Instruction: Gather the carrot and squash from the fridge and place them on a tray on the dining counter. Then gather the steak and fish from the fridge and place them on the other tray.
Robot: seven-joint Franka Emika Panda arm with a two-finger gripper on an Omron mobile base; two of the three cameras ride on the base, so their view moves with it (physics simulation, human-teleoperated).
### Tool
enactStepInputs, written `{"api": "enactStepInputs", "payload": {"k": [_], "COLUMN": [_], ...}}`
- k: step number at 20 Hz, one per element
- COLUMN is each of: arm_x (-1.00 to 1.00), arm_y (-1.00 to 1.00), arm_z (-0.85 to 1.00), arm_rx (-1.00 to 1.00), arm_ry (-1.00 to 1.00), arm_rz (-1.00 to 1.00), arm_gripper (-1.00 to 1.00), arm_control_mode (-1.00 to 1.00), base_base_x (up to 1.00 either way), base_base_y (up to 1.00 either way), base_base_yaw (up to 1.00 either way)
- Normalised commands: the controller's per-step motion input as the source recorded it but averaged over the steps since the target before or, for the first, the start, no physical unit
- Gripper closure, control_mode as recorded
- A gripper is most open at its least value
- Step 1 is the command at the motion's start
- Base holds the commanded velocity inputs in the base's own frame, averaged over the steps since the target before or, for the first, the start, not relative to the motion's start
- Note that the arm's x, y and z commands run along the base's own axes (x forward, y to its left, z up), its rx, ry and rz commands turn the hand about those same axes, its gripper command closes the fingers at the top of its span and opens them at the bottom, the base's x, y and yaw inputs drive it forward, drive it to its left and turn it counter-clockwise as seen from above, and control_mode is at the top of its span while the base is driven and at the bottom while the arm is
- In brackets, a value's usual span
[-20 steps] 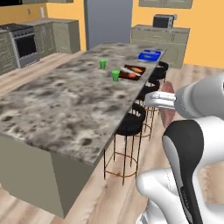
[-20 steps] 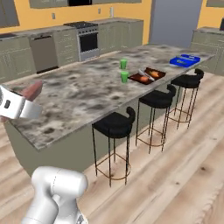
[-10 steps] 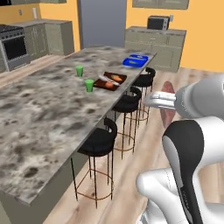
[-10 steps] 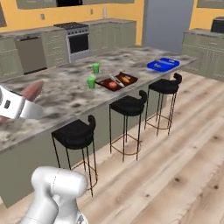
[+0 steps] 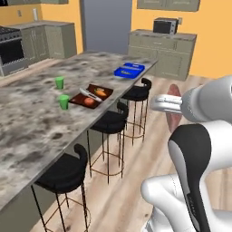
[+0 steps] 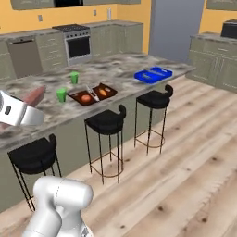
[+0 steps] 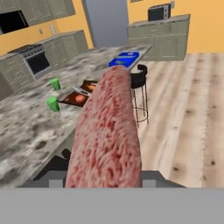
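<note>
Beside the table (image 5: 27, 122), the steak (image 7: 107, 135) is clamped in the tool (image 5: 174, 103); it should be carried level to the far blue tray (image 5: 129, 70).

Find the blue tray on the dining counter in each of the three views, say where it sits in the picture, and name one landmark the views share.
Left base view: blue tray upper centre, near the counter's far end.
Right base view: blue tray upper right of centre, at the counter's right end.
Hand view: blue tray upper centre, just above the steak's tip.
Shared landmark: the dark tray beside two green cups.
</note>
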Motion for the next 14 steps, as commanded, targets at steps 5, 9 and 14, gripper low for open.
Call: {"api": "enactStepInputs", "payload": {"k": [5,9,14], "arm_x": [0.0,0.0,0.0], "arm_y": [0.0,0.0,0.0], "arm_z": [0.0,0.0,0.0], "arm_rx": [0.0,0.0,0.0], "arm_ry": [0.0,0.0,0.0], "arm_rz": [0.0,0.0,0.0], "arm_gripper": [1.0,1.0,1.0], "arm_control_mode": [1.0,1.0,1.0], "base_base_x": [0.63,0.75,0.7], "base_base_y": [-0.95,-0.84,-0.73], "base_base_yaw": [0.17,0.17,0.22]}}
